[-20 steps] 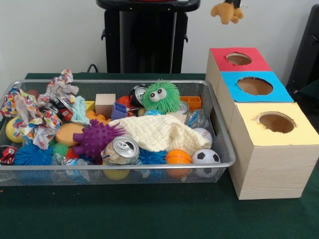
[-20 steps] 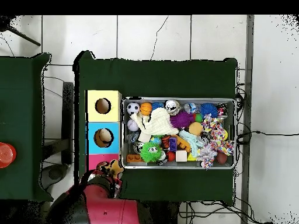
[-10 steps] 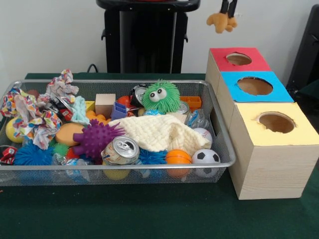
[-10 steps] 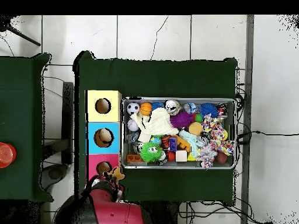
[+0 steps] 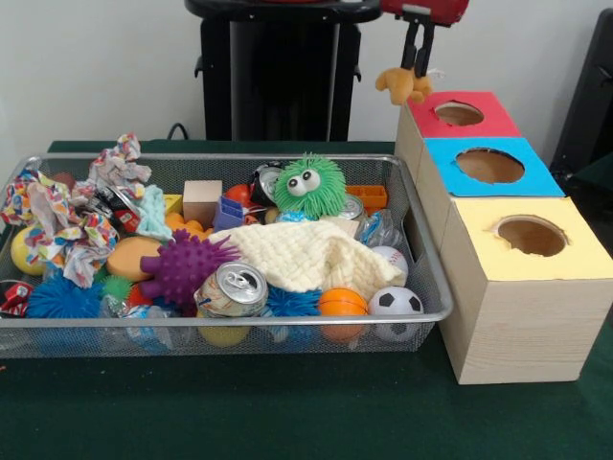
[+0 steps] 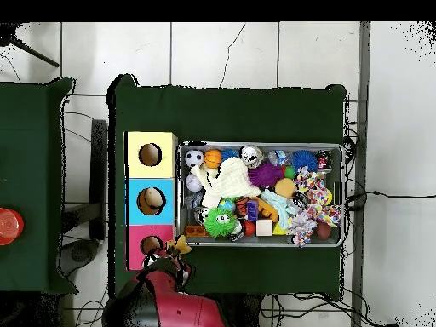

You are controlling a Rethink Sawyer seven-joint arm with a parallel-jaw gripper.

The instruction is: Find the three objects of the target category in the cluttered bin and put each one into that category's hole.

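The small tan plush toy [image 5: 403, 85] hangs at the top of the front view, pinched between the closed fingers of the gripper [image 5: 416, 69], just left of the red-topped box [image 5: 460, 115] and a little above its top; it is not yet over that box's hole [image 5: 459, 113], which lies down and to the right of it in the frame. Nearest the camera, the yellow-topped box [image 5: 527, 287] sits lower right, with the wire bin [image 5: 230, 316] filling the lower left, a crushed can [image 5: 233, 287], a small soccer ball [image 5: 396, 302] and a purple spiky ball [image 5: 182, 266] at its front. Behind them lie a cream knitted cloth [image 5: 306, 254] and a green fuzzy toy [image 5: 308, 186], then the blue-topped box [image 5: 488, 168]. Nothing seems to block the short sideways shift to the hole, though the toy dangles loosely and might catch the red rim.
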